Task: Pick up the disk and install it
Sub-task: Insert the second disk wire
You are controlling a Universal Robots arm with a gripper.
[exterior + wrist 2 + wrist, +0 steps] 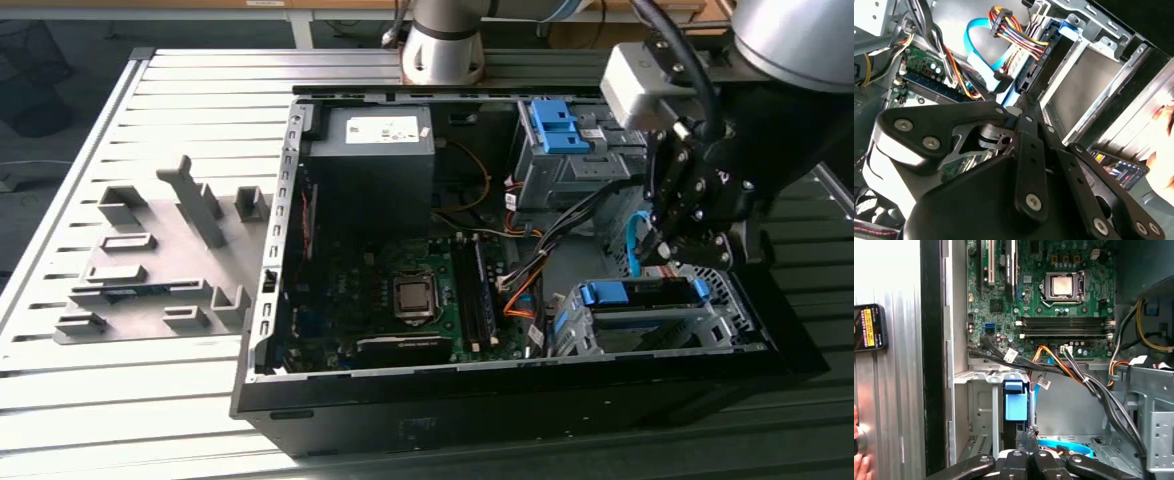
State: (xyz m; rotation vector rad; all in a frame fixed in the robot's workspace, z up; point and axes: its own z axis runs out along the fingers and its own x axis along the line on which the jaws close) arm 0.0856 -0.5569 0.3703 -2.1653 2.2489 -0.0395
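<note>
Hand (678,260) is hanging low inside the open computer case (400,400), at the lower drive cage (721,335) on the exterior view's right. In the second wrist view the two finger linkages are folding in to one thin dark bar, so the hand (1023,102) is reading as closed. Its tip is sitting right at the light blue cable loop; whether it is pinching any of the cable I cannot tell. The disk is lying in that cage rather than in the hand. In the exterior view its blue frame is showing along the cage top (638,294). In the first wrist view it is showing end-on as a blue block (1015,402) between the cage's metal walls, just ahead of the fingertips of the hand (1026,439). My judgement is that the disk is already sitting in its slot and is not being pushed. Seating a disk well is meaning a push straight along the cage rails, square on the blue frame, so the disk is not cocking and jamming. The light blue ribbon cable (985,55) and the coloured wire bundle (1014,37) are trailing just beside the cage mouth and are risking a snag. The disk is looking like a flat, black slab edged in bright blue plastic. Farther out, the motherboard (400,290) is filling the case floor, and the case is resting on a slatted metal table (147,400).
</note>
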